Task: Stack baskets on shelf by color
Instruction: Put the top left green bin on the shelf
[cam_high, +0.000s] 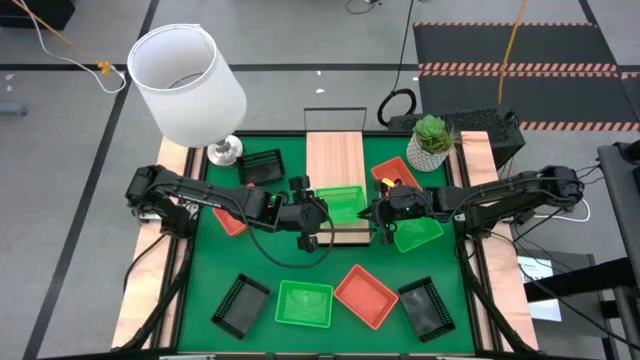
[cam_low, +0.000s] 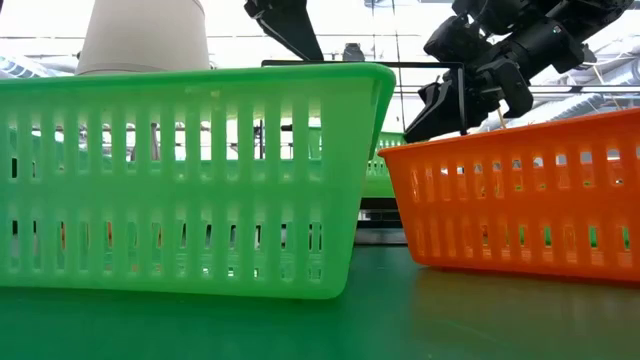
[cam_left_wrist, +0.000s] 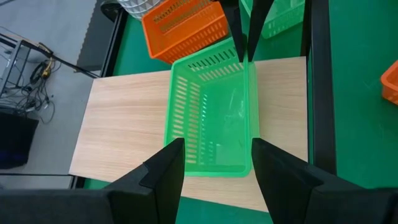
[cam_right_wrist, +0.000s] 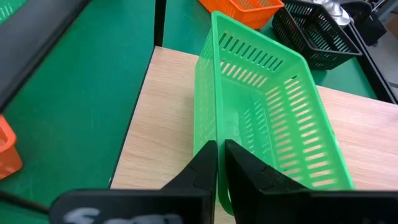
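Note:
A bright green basket (cam_high: 340, 205) sits with its bottom on the near end of the light-wood shelf (cam_high: 335, 155). My right gripper (cam_high: 376, 213) is at the basket's right wall and is shut on it. My left gripper (cam_high: 316, 216) is open at the basket's left end. In the left wrist view its fingers (cam_left_wrist: 168, 171) stand over the nearest wall of the green basket (cam_left_wrist: 211, 118), and I see no touch. Other orange, green and black baskets lie on the green mat around the shelf. My right gripper pinches the green basket's right wall at its rim (cam_right_wrist: 208, 115), one finger inside the basket and one outside. The fingers (cam_left_wrist: 242, 31) come slanting down from the table's right. The basket's bottom rests on the shelf plank (cam_right_wrist: 161, 124).
On the mat lie a black basket (cam_high: 262, 165) and an orange one (cam_high: 228, 218) to the left. An orange (cam_high: 392, 175) and a green basket (cam_high: 418, 233) lie to the right. Several baskets line the near edge (cam_high: 304, 303). A lamp (cam_high: 185, 75) and a potted plant (cam_high: 432, 140) stand at the far corners.

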